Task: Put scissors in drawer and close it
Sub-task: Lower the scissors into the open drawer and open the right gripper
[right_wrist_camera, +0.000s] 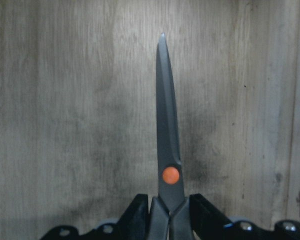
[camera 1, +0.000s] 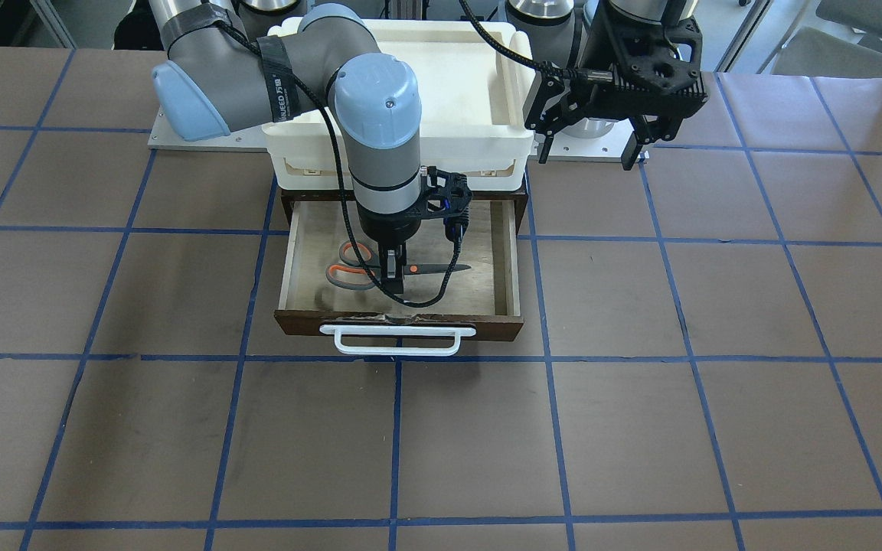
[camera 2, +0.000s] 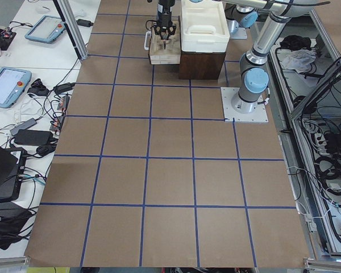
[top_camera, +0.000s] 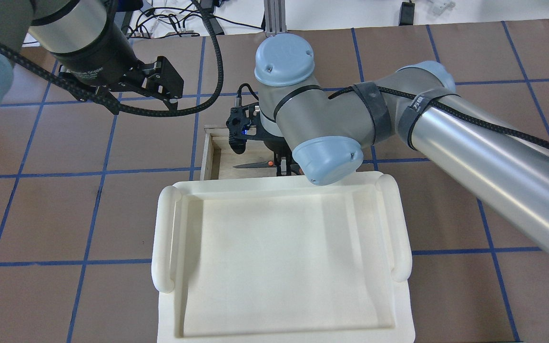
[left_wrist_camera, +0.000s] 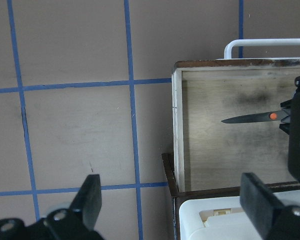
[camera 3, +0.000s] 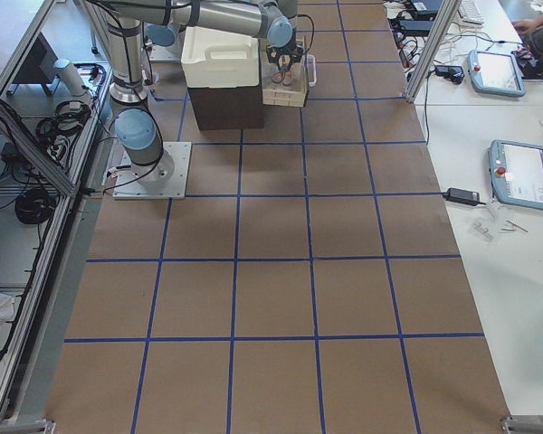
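Observation:
The drawer (camera 1: 288, 264) stands pulled open, with a pale wood floor, a dark front and a white loop handle (camera 1: 397, 341). The scissors (camera 1: 349, 269) are low inside it, handles toward the view's left and dark blades (camera 1: 437, 268) pointing right. My right gripper (camera 1: 393, 279) reaches straight down into the drawer. In the right wrist view the fingers (right_wrist_camera: 140, 216) press on the scissors (right_wrist_camera: 165, 110) just behind the orange pivot dot. My left gripper (camera 1: 586, 159) is open and empty, held above the table beside the drawer. Its view shows the drawer (left_wrist_camera: 178, 135) and the blades (left_wrist_camera: 252, 118).
A white plastic tray (camera 1: 479, 84) sits on the dark cabinet (camera 1: 285, 200) that holds the drawer; it fills the overhead view's lower half (top_camera: 279, 247). The brown table with blue grid lines (camera 1: 548, 428) spreads in front of the drawer. The right arm's wrist (top_camera: 327, 157) hangs over the drawer.

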`<action>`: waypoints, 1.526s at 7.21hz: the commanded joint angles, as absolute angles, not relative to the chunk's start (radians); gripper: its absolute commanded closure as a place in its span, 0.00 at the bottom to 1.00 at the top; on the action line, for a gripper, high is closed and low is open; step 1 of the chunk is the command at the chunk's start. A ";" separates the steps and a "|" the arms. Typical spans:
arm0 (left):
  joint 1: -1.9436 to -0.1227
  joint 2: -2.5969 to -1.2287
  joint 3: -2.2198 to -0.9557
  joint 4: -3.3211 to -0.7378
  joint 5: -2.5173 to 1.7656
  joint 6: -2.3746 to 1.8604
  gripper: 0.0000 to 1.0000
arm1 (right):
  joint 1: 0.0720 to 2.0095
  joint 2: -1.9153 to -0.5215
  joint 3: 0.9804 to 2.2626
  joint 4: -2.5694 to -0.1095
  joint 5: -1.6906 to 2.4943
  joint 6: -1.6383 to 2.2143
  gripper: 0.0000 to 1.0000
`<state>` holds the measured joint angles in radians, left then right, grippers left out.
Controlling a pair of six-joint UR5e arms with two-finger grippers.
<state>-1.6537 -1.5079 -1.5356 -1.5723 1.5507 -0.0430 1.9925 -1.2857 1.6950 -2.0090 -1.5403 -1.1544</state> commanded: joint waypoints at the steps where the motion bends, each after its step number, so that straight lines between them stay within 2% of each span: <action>1: -1.654 -1.508 -1.536 -1.572 1.551 -0.043 0.00 | 2.011 -1.264 1.698 -2.031 -1.560 -1.157 1.00; 4: -1.654 -1.506 -1.536 -1.572 1.551 -0.043 0.00 | 2.022 -1.258 1.704 -2.028 -1.552 -1.152 1.00; 5: -1.654 -1.508 -1.536 -1.572 1.551 -0.043 0.00 | 2.022 -1.258 1.703 -2.020 -1.554 -1.151 0.84; 6: -1.654 -1.506 -1.536 -1.572 1.551 -0.043 0.00 | 2.022 -1.259 1.701 -2.019 -1.555 -1.149 0.24; 7: -1.654 -1.506 -1.536 -1.572 1.551 -0.043 0.00 | 2.020 -1.265 1.698 -2.017 -1.554 -1.144 0.11; 9: -1.654 -1.506 -1.536 -1.572 1.551 -0.043 0.00 | 2.003 -1.299 1.646 -2.007 -1.552 -1.141 0.01; 11: -1.654 -1.506 -1.536 -1.572 1.551 -0.043 0.00 | 1.938 -1.318 1.483 -1.804 -1.558 -1.155 0.01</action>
<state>-1.6536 -1.5063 -1.5355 -1.5723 1.5508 -0.0430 1.9822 -1.3060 1.5847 -1.9265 -1.5552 -1.1452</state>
